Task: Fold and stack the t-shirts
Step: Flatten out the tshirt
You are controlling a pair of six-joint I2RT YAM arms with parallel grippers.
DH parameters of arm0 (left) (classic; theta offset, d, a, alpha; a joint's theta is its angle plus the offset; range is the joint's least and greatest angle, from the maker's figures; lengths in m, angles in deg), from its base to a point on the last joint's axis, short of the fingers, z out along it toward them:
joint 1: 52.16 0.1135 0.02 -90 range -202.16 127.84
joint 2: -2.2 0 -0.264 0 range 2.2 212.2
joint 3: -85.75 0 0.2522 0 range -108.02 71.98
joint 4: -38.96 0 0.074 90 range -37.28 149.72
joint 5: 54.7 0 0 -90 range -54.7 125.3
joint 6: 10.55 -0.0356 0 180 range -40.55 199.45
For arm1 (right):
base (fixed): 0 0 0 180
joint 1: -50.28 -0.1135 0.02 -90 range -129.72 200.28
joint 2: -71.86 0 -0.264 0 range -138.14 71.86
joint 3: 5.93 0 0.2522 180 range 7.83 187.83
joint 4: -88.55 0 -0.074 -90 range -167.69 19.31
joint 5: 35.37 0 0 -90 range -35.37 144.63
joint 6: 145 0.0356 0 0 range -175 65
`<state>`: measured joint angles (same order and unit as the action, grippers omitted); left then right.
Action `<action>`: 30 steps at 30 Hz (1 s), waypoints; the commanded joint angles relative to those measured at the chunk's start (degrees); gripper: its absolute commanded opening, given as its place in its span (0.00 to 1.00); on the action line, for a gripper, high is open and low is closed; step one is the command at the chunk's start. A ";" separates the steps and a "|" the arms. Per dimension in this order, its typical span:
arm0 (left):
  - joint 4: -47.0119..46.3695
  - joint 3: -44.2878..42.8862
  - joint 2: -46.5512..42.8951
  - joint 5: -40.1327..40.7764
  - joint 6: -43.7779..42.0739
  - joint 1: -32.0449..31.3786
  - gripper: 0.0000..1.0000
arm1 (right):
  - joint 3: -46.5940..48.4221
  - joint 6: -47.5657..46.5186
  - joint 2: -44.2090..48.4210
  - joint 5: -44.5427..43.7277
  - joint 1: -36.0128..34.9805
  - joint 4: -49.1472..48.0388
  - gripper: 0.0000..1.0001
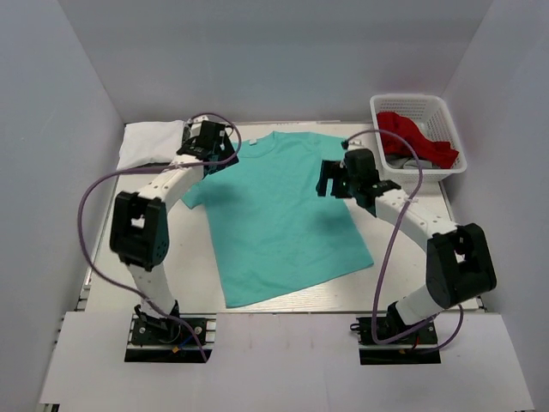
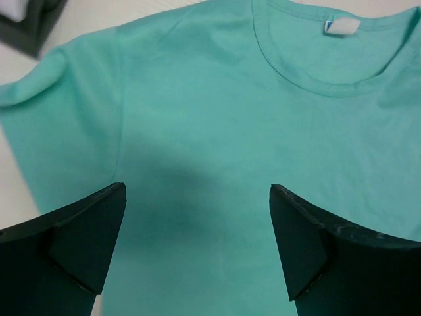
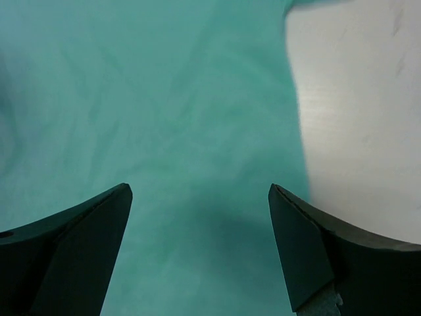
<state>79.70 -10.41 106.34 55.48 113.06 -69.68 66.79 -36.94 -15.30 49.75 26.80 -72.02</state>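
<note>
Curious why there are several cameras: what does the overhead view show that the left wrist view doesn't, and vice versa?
Only overhead: the whole teal t-shirt spread flat, the left arm and right arm, the white basket holding a red t-shirt, white folded cloth at far left. Larger in left wrist: the white neck label inside the collar. Both: the teal t-shirt's neckline and the left arm's jaws near its shoulder.

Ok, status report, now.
Left hand open above teal-green t-shirt, near shoulder. Right hand open over its side edge. Shirt flat, unfolded. Nothing lying on it.
</note>
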 commanded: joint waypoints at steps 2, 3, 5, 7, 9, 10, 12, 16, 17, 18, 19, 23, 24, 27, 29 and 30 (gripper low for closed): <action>0.42 -8.12 8.17 1.33 -4.78 0.82 1.00 | -6.92 7.32 4.53 9.80 -1.03 0.74 0.90; 1.40 -11.88 12.02 2.13 -5.30 0.82 1.00 | -10.23 8.03 7.23 10.15 -1.30 1.09 0.90; 2.98 -15.24 15.73 2.14 -5.30 1.35 1.00 | -12.10 9.96 9.01 8.85 -1.56 3.01 0.90; 3.60 -18.41 20.11 0.83 -5.30 1.87 1.00 | -15.09 11.28 11.74 7.79 -1.65 5.13 0.90; 5.35 -19.91 22.50 -0.75 -4.09 2.40 1.00 | -19.47 12.78 13.05 8.57 -1.92 4.62 0.90; 6.06 -19.91 23.12 -0.76 -3.20 2.40 1.00 | -22.02 14.18 13.15 9.01 -1.74 3.39 0.90; 6.94 -17.73 23.13 0.89 -1.27 2.40 1.00 | -23.62 16.38 11.84 9.37 -1.57 0.04 0.90; 6.94 -8.51 17.52 1.52 2.86 2.40 1.00 | -22.23 20.06 7.53 5.17 -1.48 0.21 0.90; 6.94 -4.31 16.11 1.52 3.91 2.40 1.00 | -21.96 20.78 6.13 1.76 -1.39 0.30 0.90; 6.94 -1.92 12.88 3.00 4.97 2.40 1.00 | -21.52 21.91 5.25 -0.19 -1.30 0.39 0.90; 7.47 2.98 11.11 3.02 6.89 1.88 1.00 | -20.91 22.36 4.54 -1.00 -1.04 0.57 0.90; 6.86 14.52 3.63 -1.52 9.71 0.64 1.00 | -15.57 22.80 -3.60 -5.39 0.54 1.54 0.90; 7.38 16.45 2.57 -3.20 10.51 0.64 1.00 | -14.67 22.37 -4.85 -6.96 0.98 0.67 0.90; 6.07 25.15 -1.82 -9.79 12.10 -0.15 1.00 | -8.44 19.40 -10.92 -5.76 3.18 -1.00 0.90; 3.10 31.13 -4.72 -14.19 12.10 -1.63 1.00 | -3.53 15.88 -16.00 -5.40 4.50 -2.50 0.90; 2.03 34.46 -7.87 -19.43 12.10 -2.16 1.00 | 0.33 13.42 -17.68 -4.44 4.76 -3.55 0.90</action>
<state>80.73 15.15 100.42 52.56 121.86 -69.94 61.88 -18.16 -26.66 46.60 30.08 -75.19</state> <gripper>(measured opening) 0.996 0.902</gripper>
